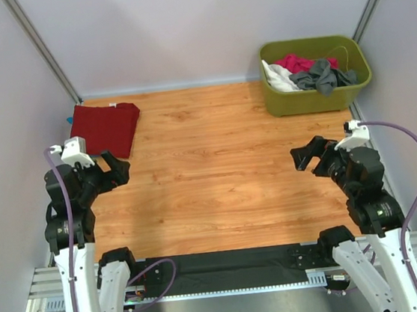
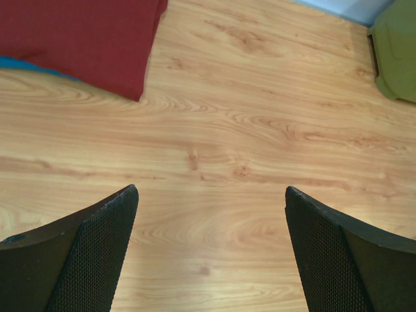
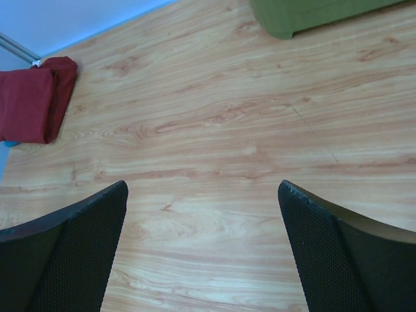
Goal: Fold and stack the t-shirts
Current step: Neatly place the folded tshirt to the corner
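A folded dark red t-shirt (image 1: 106, 128) lies at the table's far left, a small white label at its back edge. A sliver of teal-blue t-shirt (image 2: 26, 64) shows from beneath it. The same red shirt (image 2: 84, 39) fills the top left of the left wrist view and sits at the left edge of the right wrist view (image 3: 32, 104). My left gripper (image 1: 117, 169) hovers just in front of the stack, open and empty. My right gripper (image 1: 307, 158) hangs open over the right half of the table, holding nothing.
An olive-green bin (image 1: 321, 96) stands at the back right with pink, white and dark grey garments inside. Grey walls close in the table on three sides. Bare wood spans between the two grippers.
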